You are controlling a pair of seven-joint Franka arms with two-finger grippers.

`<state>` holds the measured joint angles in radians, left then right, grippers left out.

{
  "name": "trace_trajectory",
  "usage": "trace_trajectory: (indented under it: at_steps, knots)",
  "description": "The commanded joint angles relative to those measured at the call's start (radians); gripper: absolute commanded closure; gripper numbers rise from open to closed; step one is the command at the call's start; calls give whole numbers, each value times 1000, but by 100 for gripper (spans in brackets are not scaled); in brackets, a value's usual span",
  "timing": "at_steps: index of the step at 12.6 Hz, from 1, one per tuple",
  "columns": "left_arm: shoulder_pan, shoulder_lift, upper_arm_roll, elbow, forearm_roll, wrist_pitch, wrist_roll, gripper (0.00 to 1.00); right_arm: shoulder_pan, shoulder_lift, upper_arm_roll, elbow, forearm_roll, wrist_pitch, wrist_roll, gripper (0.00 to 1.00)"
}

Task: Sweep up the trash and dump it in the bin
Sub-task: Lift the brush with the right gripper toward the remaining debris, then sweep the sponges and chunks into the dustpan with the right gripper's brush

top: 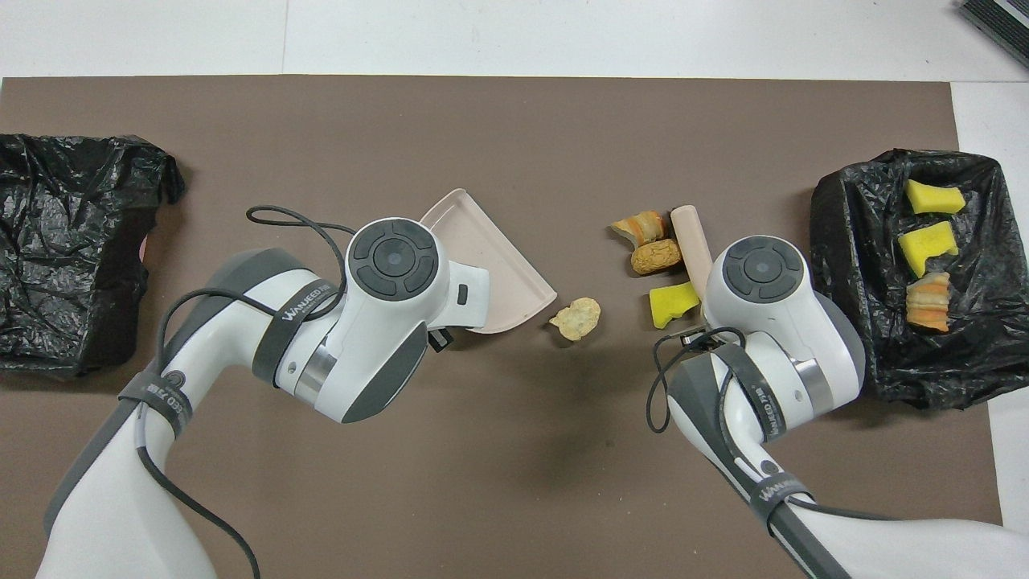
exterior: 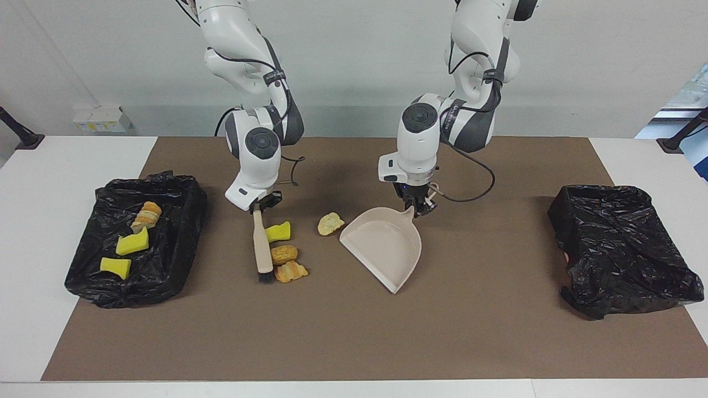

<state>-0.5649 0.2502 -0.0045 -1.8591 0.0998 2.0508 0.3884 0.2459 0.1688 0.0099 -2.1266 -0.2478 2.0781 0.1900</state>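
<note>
I have the right gripper (exterior: 260,209) clamped on the handle of the brush (exterior: 261,247), and the left gripper (exterior: 416,209) clamped on the stub handle of the dustpan (exterior: 383,251), which rests on the brown mat (exterior: 354,342) covering the desk.

Four bits of trash lie loose between the two tools. A yellow sponge chunk (exterior: 277,232), a golden bread piece (exterior: 284,255) and a striped pastry piece (exterior: 291,271) sit touching or just beside the brush, on its dustpan side. A paler pastry piece (exterior: 330,223) lies apart from them, just beside the dustpan's near corner. Three more pieces already lie in the black-lined bin (exterior: 182,193) at the right arm's end; a second black bag (exterior: 619,249) sits at the left arm's end.

My worry is the alignment. The brush's long axis runs away from the robots, bristles at the end farthest from them, so it acts as a broadside bar. The dustpan's open lip points away from the robots and toward the right arm's end, at a slant. If I push straight across, I judge the sponge chunk may slip past the handle end, the round bread piece may roll off line, and the pale piece may get nudged around the pan's corner instead of into it. The pan could also skid if pieces pile against its lip.
</note>
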Motion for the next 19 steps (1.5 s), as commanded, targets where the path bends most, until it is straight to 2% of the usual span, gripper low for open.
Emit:
trace_trajectory:
  at_steps: [1,3,6,12,14,17,19]
  knots:
    - [17,-46,-2,-72,17,19,115,100,-5,5,4,11,28,-18,8,100]
    - [17,-63,-2,-103,56,20,218,100,-5,8,4,16,66,-16,9,100]
    - [5,-86,-3,-141,74,26,234,100,36,26,4,36,122,-20,74,100]
    - [-33,-98,-6,-169,74,48,233,100,205,93,4,143,277,-50,213,100]
    - [-30,-100,-6,-172,74,58,234,100,260,95,5,157,311,-47,210,100]
    - [-23,-103,-6,-196,72,86,233,100,329,97,4,195,450,-32,215,100]
    - [-20,-103,-6,-198,72,91,234,100,355,97,4,212,475,-38,229,100]
